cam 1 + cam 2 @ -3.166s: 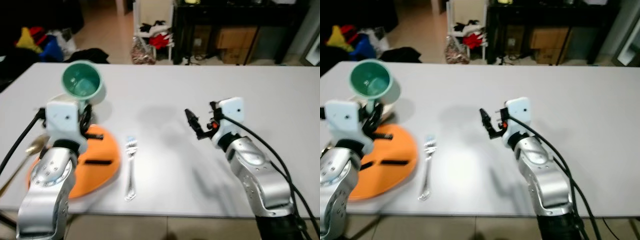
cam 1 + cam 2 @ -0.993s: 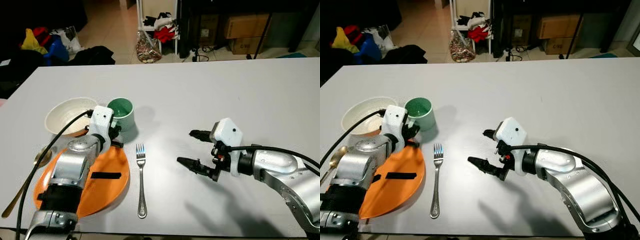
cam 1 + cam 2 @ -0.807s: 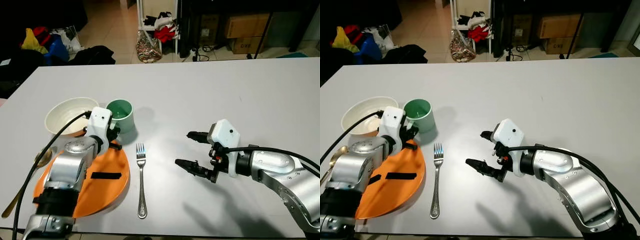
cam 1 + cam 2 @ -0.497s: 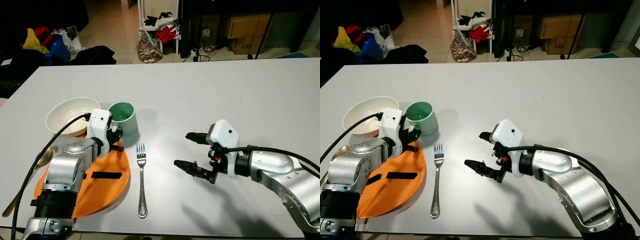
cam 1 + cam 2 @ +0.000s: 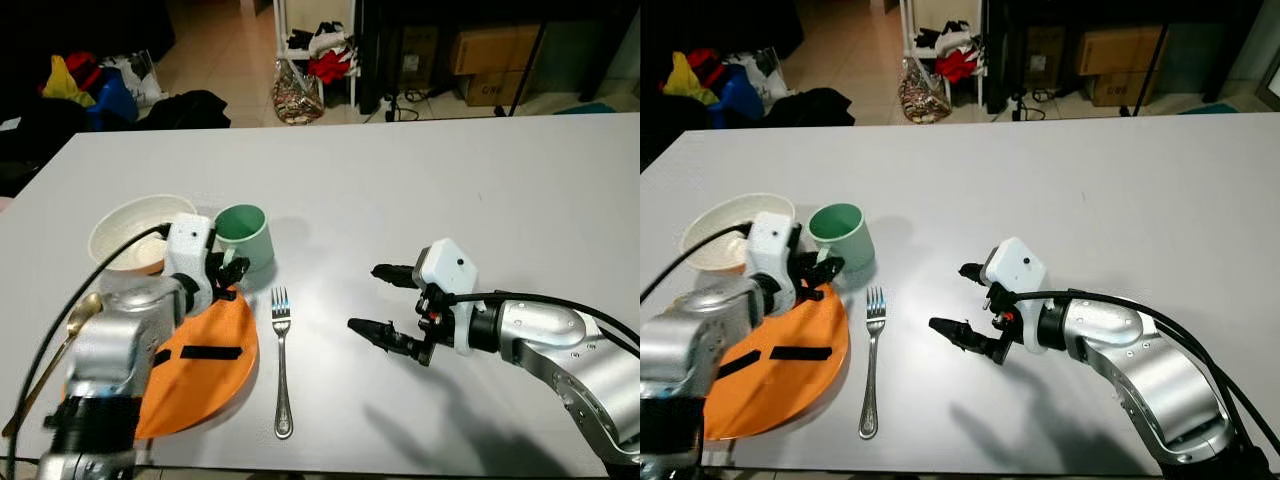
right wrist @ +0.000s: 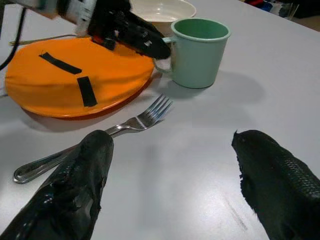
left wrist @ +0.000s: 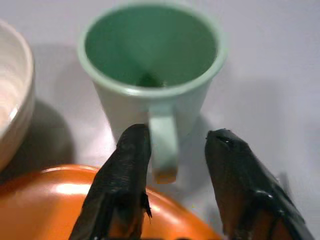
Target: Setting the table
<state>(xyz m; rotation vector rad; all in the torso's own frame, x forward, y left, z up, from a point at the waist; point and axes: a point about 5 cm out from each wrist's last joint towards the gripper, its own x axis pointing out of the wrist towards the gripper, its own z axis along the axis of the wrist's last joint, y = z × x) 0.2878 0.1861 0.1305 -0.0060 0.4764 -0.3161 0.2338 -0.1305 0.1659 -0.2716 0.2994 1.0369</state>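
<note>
The left tool sits right at the pale green enamelled mug, its two black fingers spread either side of the mug's handle with a gap showing only on the right side, so nothing is gripped. The mug stands upright on the white table, just beside the cream ceramic bowl and touching or nearly touching the rim of the round orange plate.

Here's the danger as I read it: those fingers hang low over the plate's edge, and any sideways nudge could catch the handle and spin or tip the mug. It stands so close to the bowl that a shove that way would likely knock the two together. If the fingers drag down instead, they could press the plate's rim and shift the plate toward the silver metal fork lying just beside it.

Over on the other side, the right tool hovers above bare table with its fingers wide apart, holding nothing, aimed toward the fork but well apart from it. A low sweep in that direction could skid the fork out of line. A gold-coloured spoon lies at the table's near left edge, part hidden by the left arm, and a cable swing there might nudge it off.
</note>
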